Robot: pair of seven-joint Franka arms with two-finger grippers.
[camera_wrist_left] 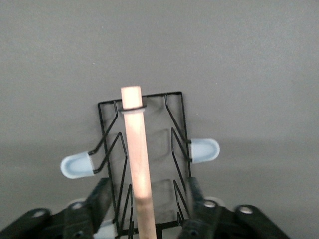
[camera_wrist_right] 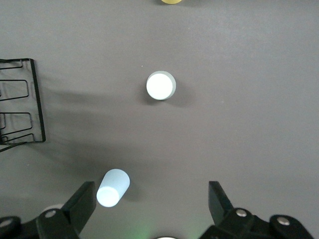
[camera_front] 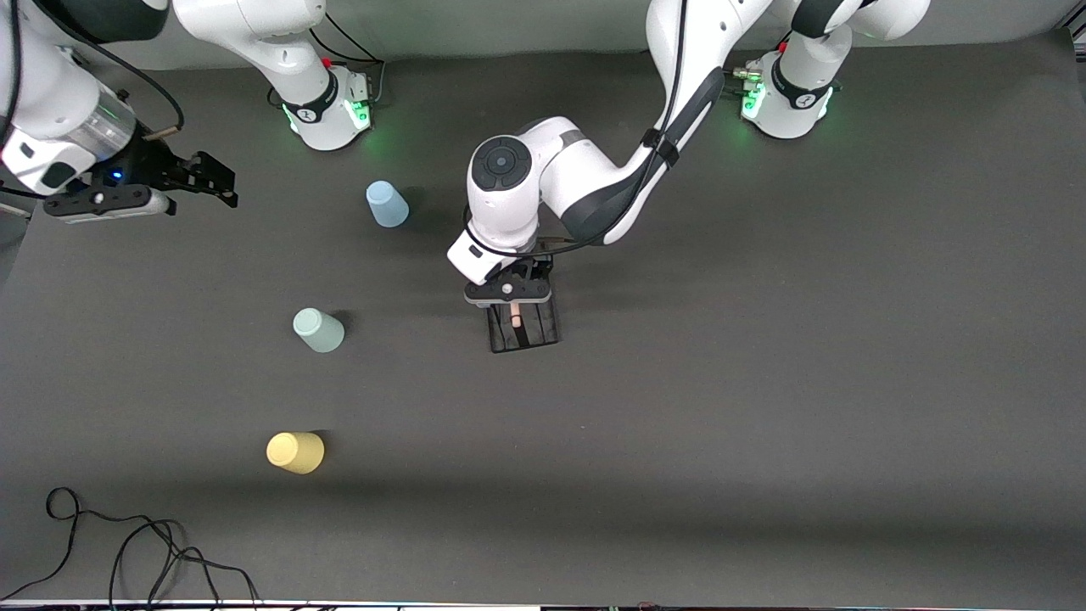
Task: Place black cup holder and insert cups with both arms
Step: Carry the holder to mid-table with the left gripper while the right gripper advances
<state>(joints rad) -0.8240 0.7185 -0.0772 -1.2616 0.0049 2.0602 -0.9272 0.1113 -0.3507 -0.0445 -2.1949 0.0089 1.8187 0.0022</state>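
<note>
The black cup holder (camera_front: 526,327) stands on the dark table near its middle, its wooden rod handle (camera_wrist_left: 137,164) on top and pale blue peg tips (camera_wrist_left: 203,150) sticking out at the sides. My left gripper (camera_front: 512,304) is directly over it, open, with a finger (camera_wrist_left: 101,195) on each side of the rod and a gap to it (camera_wrist_left: 148,194). Three cups stand toward the right arm's end: light blue (camera_front: 387,204) (camera_wrist_right: 113,187), pale green (camera_front: 318,330) (camera_wrist_right: 160,85), yellow (camera_front: 295,452) (camera_wrist_right: 172,1). My right gripper (camera_front: 219,180) (camera_wrist_right: 152,198) moves open and empty in the air beside the light blue cup.
The two arm bases (camera_front: 327,110) (camera_front: 789,102) stand along the edge farthest from the front camera. A loose black cable (camera_front: 127,552) lies at the nearest edge, toward the right arm's end. An end of the holder (camera_wrist_right: 20,99) shows in the right wrist view.
</note>
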